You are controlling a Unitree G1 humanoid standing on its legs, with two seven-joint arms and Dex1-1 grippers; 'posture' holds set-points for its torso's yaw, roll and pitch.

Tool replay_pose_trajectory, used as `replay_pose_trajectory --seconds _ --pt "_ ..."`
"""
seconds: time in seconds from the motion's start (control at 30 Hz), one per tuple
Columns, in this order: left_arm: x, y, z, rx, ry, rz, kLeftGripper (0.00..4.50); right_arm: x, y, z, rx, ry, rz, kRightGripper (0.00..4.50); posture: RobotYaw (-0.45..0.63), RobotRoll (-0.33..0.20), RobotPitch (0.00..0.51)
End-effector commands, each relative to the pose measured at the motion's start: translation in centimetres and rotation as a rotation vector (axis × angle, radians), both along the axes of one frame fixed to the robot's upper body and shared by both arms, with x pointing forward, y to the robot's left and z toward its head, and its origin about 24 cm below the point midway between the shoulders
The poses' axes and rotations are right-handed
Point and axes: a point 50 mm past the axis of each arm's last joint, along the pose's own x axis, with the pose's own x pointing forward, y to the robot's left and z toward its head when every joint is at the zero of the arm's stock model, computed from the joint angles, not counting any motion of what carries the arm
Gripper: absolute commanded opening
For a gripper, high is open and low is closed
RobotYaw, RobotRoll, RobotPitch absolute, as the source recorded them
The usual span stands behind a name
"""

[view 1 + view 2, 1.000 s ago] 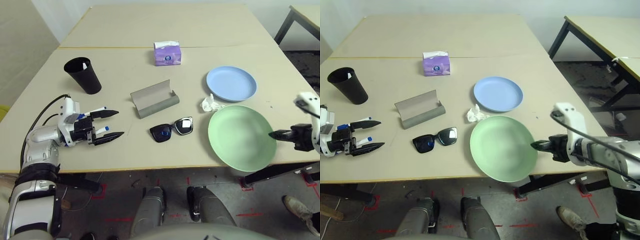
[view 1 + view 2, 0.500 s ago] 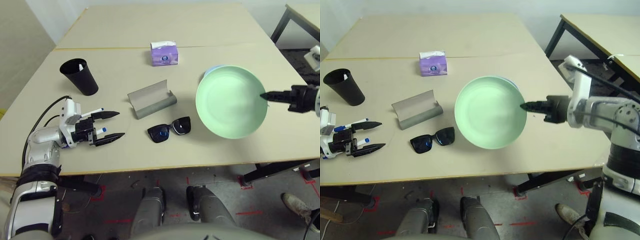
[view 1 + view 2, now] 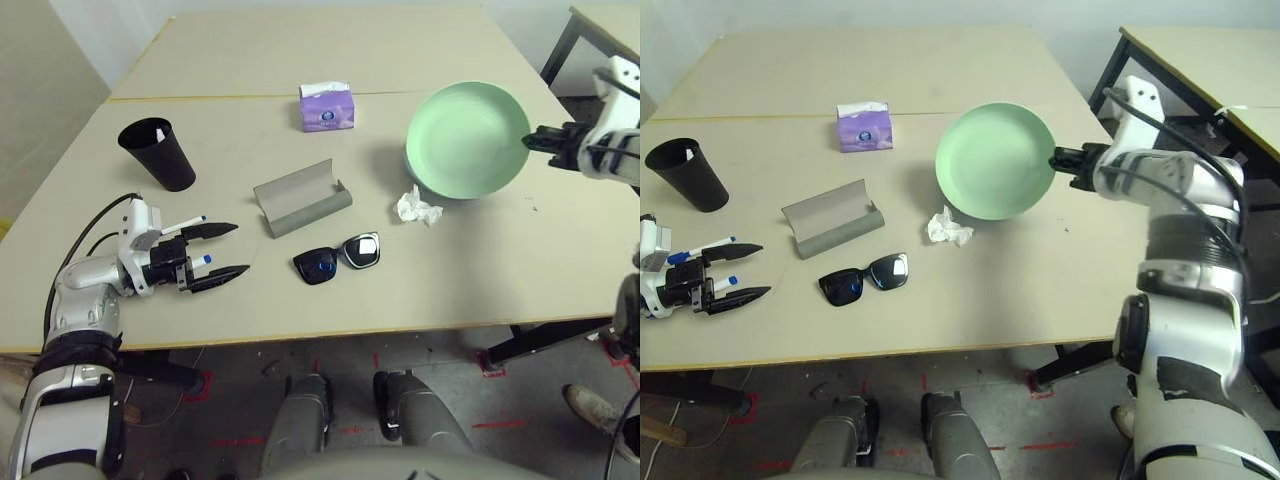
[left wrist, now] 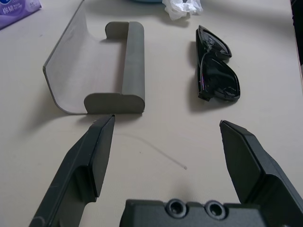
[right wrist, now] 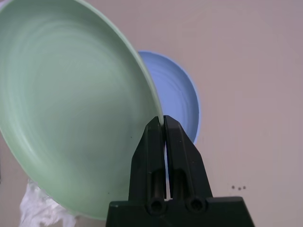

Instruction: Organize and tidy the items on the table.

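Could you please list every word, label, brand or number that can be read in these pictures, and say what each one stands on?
Purple tissue box: white printed characters on its side, cut off by the picture's edge and too blurred to read.
Same box's front, in the left eye view: a round blue emblem, too small to read.
Nothing else carries legible text.

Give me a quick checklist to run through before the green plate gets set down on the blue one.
1. Right pincer shut on the green plate rim: ok.
2. Green plate over the blue plate: ok; it hangs tilted above it.
3. Green plate level for stacking: not ok.
4. Crumpled tissue off the blue plate: ok; it lies beside it on the table.
5. Left pincer out of the way: ok; it is open, far across the table, near the glasses case.
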Motion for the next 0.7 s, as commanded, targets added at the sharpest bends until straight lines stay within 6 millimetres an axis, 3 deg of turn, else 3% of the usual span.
replay_pose_trajectory --seconds 0.03,0.6,0.7 --pt "-0.7 0.5 0.0 -0.001 0.006 0.017 4.5 0.5 -0.5 -0.1 -0.024 -0.011 -0.022 0.04 0.01 0.0 0.16" --pt "-1.1 0.3 -0.1 -0.004 0.011 0.021 4.5 0.4 -1.3 -2.1 -0.077 0.078 0.001 0.04 0.02 0.0 0.167" --pt "-1.1 0.2 0.0 -0.007 0.01 0.018 4.5 0.4 -1.3 -2.1 -0.085 0.071 -0.002 1.02 0.02 0.0 0.167"
